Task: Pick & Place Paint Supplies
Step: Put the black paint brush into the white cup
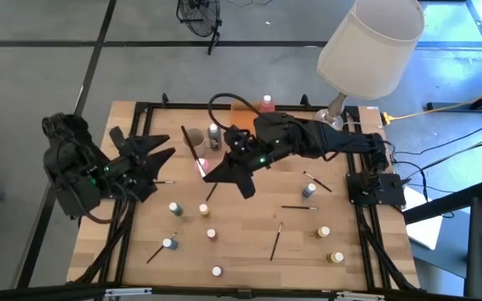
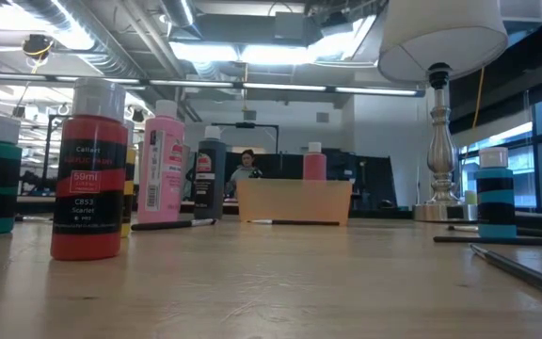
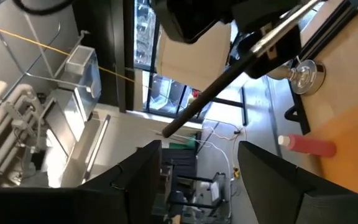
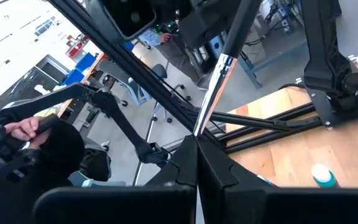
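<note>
My right gripper point(image 1: 212, 171) reaches to the table's middle and is shut on a thin dark paintbrush point(image 1: 190, 146), which also shows in the left wrist view point(image 3: 229, 74). My left gripper point(image 1: 161, 159) is open and empty at the left, tipped upward, its fingers point(image 3: 135, 180) apart. A pink bottle point(image 1: 267, 103) stands in the orange tray point(image 1: 243, 109). A dark bottle point(image 1: 214, 134) stands beside the grey cup point(image 1: 195, 136). Several white-capped pots point(image 1: 203, 209) and loose brushes point(image 1: 295, 206) rest on the table. Neither gripper shows in the low view. My right gripper pinches the paintbrush between its two fingers at the bristle end, just below the silver ferrule point(image 4: 211, 93). The dark handle point(image 4: 241, 18) sticks out ahead of the fingertips. The brush is lifted clear of the table, its free end toward the left arm.
A lamp point(image 1: 366, 42) stands at the far right corner, its base point(image 2: 438, 209) on the table. Red, pink and dark bottles point(image 2: 87, 169) stand near the low camera. Pots point(image 1: 323, 232) and brushes point(image 1: 276, 241) are scattered over the near half. A person point(image 2: 247, 168) sits beyond the table.
</note>
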Controlling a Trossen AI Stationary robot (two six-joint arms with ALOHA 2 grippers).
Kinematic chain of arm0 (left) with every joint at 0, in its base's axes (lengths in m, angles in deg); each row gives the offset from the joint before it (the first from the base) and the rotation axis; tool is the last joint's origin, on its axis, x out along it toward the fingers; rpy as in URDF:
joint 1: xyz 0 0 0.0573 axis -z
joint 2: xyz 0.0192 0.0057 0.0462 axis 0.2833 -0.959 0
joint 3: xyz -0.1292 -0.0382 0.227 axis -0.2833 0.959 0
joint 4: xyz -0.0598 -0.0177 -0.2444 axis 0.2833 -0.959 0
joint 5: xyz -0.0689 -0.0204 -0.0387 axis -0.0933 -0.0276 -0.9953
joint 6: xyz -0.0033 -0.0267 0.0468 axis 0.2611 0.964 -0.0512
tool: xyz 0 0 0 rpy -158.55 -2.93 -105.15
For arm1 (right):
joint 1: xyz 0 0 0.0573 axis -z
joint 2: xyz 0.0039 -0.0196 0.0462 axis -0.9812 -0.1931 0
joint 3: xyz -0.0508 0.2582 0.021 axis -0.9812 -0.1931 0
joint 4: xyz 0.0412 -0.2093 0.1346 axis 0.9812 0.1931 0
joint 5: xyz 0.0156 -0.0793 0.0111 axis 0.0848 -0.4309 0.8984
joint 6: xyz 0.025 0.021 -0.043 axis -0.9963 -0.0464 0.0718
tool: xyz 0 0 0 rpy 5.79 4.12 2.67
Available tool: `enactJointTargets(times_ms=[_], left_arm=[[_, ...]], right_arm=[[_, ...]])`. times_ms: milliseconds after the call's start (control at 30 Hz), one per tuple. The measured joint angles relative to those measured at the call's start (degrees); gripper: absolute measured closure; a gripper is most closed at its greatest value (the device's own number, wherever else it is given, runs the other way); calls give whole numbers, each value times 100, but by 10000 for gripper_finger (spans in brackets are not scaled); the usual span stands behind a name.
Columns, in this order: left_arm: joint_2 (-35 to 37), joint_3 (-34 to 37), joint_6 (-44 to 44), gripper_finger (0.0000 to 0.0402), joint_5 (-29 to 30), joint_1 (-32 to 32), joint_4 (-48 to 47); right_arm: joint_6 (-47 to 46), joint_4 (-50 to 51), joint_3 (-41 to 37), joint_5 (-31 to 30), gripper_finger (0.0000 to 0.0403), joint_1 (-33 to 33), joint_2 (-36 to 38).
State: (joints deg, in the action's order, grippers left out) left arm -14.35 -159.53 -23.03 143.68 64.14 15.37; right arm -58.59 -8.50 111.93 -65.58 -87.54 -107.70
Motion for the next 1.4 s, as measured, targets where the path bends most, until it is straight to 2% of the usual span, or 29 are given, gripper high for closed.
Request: enactJointTargets(times_ms=[400, 767, 1100, 1400], left_arm=[[-123, 0, -222, 192, -77, -22, 0], [-280, 0, -602, 192, -316, -445, 4], [-278, 0, -1245, 192, -1016, -703, 181], [-278, 0, -1320, 192, -1128, -1041, 414]], right_arm=[[-103, 22, 0, 71, 403, 16, 0], [-313, -15, -37, 69, 403, 12, -44], [-539, -17, -39, 67, 403, 12, -44], [-551, 77, -39, 65, 403, 12, -44]])
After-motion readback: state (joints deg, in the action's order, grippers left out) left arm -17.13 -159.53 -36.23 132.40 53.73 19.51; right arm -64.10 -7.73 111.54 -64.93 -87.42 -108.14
